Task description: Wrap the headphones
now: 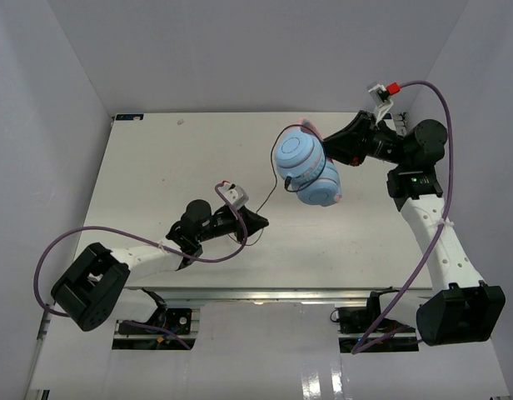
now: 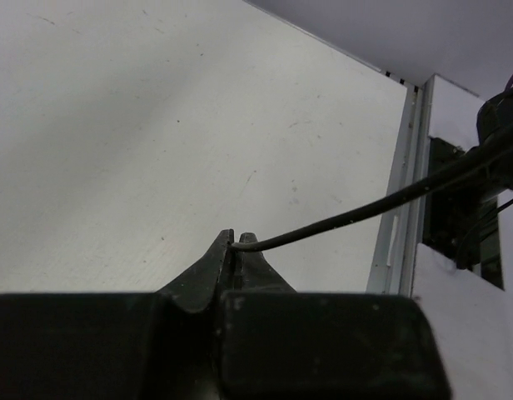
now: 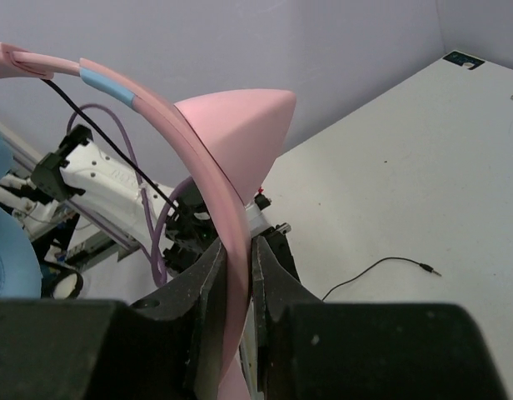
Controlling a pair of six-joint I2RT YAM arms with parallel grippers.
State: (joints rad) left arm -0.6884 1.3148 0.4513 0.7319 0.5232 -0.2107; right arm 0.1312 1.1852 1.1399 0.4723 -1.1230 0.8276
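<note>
Headphones (image 1: 309, 171): 1 set, with 2 light-blue earcups (image 1: 298, 154) and a pink headband (image 3: 202, 179) carrying a cat ear (image 3: 240, 133).
Location: held in the air over the far right part of the table (image 1: 156, 167).
Right gripper (image 3: 237, 247): clenched on the headband, just below the ear.
Cable (image 2: 340, 218): thin and black, runs from the earcups to the left gripper (image 2: 236, 237), whose jaws pinch it at their tips.
Jack (image 3: 429, 270): free end, lying on the table, apart from both grippers.
</note>
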